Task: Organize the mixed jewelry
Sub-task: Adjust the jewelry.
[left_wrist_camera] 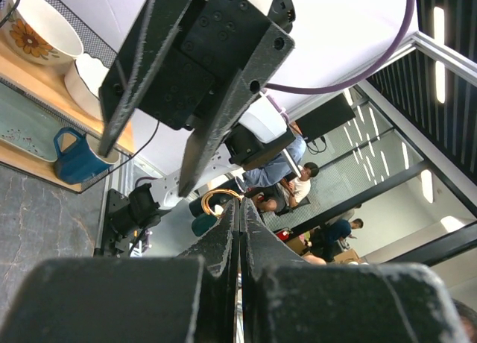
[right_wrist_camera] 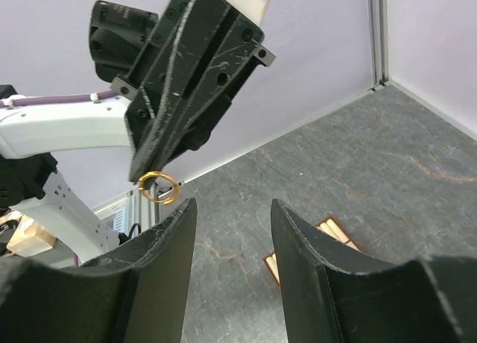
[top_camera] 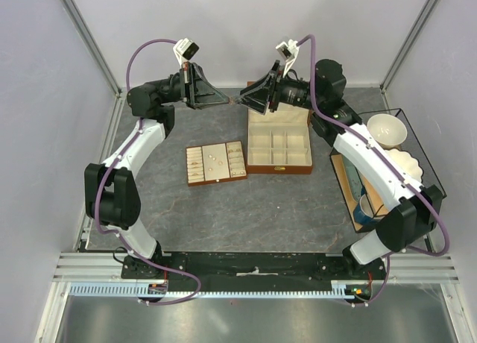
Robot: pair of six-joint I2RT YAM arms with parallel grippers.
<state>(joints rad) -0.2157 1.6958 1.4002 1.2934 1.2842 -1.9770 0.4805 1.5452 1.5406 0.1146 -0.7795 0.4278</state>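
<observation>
A: Left gripper (right_wrist_camera: 149,171) clenched on a gold ring (right_wrist_camera: 158,187). It is pinched at the very fingertips, with most of the loop hanging clear. Held high above the desk (top_camera: 261,209), just left of the back of the box (top_camera: 279,168).

B: Right gripper (right_wrist_camera: 232,207)?

A: Jaws apart, nothing in them. Tip to tip with the left. The ring is not yet between its fingers; it sits off to one side.

B: A handover, then?

A: That's my read. To do it well, shift the right across until the free part of the loop is centred in its gap. Ease forward, then close flat across the loop. The left lets go only once the right has a firm pinch.

B: Risk?

A: Tiny, slick thing. A glancing close could flick it out, so close slowly.

B: Other jewelry?

A: A few pale pieces (top_camera: 212,158) on the tray (top_camera: 195,166), just left of the box.
</observation>
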